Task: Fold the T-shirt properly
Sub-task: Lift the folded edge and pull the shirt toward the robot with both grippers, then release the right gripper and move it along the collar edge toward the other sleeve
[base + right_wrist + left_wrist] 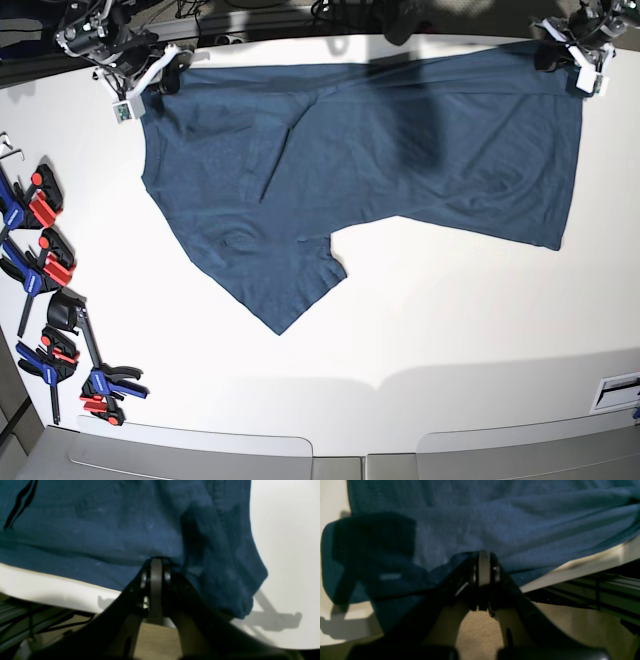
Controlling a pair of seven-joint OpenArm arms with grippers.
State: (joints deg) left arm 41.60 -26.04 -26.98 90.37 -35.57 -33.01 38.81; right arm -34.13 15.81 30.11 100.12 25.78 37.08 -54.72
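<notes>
The dark navy T-shirt (380, 150) lies spread on the white table (450, 330), stretched along the far edge, with one sleeve pointing toward the near side. My right gripper (160, 82) is at the far left corner of the shirt. In the right wrist view this gripper (156, 561) is shut on the shirt's edge (100, 525). My left gripper (560, 55) is at the far right corner. In the left wrist view this gripper (483, 555) is shut on the cloth (507, 522), whose edge hangs slightly off the table.
Several blue and red clamps (45, 260) lie along the table's left edge. A white label (615, 390) sits at the near right. Metal frame rails (595, 590) and cables run below the table's far edge.
</notes>
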